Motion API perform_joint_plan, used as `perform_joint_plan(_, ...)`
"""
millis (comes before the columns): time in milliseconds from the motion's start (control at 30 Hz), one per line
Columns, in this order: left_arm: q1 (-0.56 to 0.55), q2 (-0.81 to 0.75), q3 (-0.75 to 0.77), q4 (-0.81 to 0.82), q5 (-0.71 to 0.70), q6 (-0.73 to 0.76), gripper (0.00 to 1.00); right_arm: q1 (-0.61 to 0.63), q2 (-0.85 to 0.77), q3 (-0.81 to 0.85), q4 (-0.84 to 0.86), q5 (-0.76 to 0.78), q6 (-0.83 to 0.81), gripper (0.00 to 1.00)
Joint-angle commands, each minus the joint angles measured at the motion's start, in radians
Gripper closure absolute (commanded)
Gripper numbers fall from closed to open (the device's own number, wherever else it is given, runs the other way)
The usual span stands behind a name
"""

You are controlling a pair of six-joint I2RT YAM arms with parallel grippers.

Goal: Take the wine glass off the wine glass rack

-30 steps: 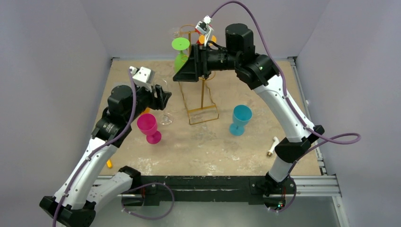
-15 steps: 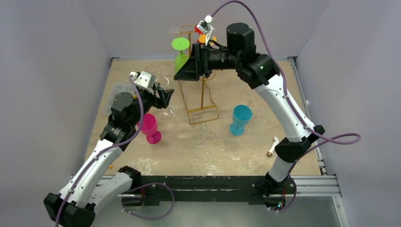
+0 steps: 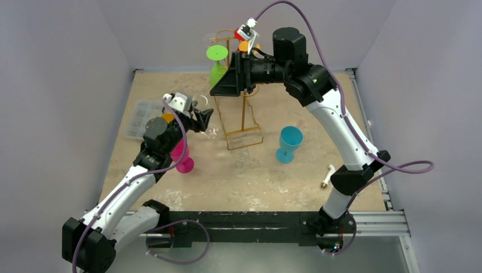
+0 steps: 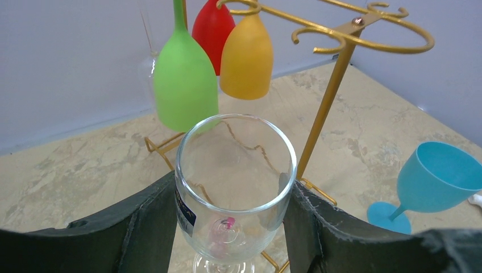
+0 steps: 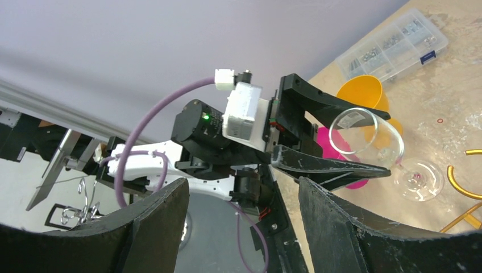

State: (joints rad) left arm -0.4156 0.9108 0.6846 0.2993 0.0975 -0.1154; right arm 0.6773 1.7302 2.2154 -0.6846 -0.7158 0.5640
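Wine glass [image 4: 236, 170] in the left gripper [image 4: 230, 224], off the wine glass rack [image 4: 327, 108]

The clear wine glass sits between the left gripper's two fingers, which close on its bowl from either side. It is just beside the rack's wire base and apart from the hooks. From the right wrist it looks tilted, though I cannot tell whether its foot touches the table [image 3: 256, 176]. A green glass [image 4: 185, 85], a red glass [image 4: 211, 28] and an orange glass [image 4: 246, 57] hang upside down from the hooks. At the table's left edge a plastic box [image 5: 392, 48] holds small parts in its compartments. The left arm reaches forward and inward. The right arm arches high, and the right gripper [image 5: 241, 227] is up by the rack's top with its jaws wide apart, holding nothing. A small dark label [image 4: 185, 213] on the bowl is too blurred to read.
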Motion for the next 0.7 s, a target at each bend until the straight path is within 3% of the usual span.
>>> perform_joint_plan(0, -0.003, 0.012, -0.037, 0.193, -0.016, 0.016, 1.0, -0.005, -0.043, -0.002, 0.004, 0.005, -0.013, 0.31)
perform_joint_plan(667, 0.018, 0.023, -0.18, 0.26, -0.047, -0.032, 1.0, -0.007, -0.017, 0.015, -0.01, 0.006, -0.001, 0.32)
